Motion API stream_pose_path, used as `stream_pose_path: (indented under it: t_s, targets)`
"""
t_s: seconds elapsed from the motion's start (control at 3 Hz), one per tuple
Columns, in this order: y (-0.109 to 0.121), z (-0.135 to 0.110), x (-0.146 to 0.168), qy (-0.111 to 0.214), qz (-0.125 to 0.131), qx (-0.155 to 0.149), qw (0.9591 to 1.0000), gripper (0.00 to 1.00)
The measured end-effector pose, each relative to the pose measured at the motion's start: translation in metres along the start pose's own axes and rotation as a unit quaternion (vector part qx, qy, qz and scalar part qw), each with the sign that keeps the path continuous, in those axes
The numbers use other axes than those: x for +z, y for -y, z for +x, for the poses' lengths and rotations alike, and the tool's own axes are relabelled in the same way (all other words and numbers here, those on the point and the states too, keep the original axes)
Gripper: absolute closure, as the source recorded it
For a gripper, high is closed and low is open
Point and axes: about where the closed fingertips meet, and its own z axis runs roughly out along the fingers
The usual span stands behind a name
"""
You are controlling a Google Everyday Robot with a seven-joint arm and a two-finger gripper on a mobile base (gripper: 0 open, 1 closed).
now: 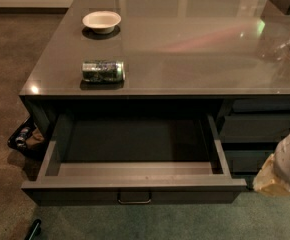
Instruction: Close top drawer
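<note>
Top drawer [135, 183] stands pulled fully out, to the left of the gripper [276, 177]. No closing push has been made, so you are at the approach step.

Far left of the gripper, a dark bundle [25, 138] lies on the floor by the cabinet's corner, outside the drawer's path. The can [103, 70] and bowl [101, 21] sit on the countertop [195, 59], up and left of the gripper, clear of the drawer's travel. The bar handle [134, 199] is centred on the front panel, left of and a little below the gripper.

The panel's right corner lies just beside the gripper, which hangs at the right edge of the view. You cannot tell from here whether it is open or closed.

Your next move, by my judgement, is to swing left round that corner, come in front of the panel and press it straight back. The carpet in front looks open.
</note>
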Motion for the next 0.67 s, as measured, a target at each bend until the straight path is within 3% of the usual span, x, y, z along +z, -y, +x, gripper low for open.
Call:
stream_pose_path:
  t_s: [0.33,0.67]
  targets:
    - [-0.012,-0.001,0.035,0.020,-0.035,-0.023,0.9989,1.00]
    - [-0.028,-0.022,0.059,0.073,-0.076,-0.077,0.9914,1.00]
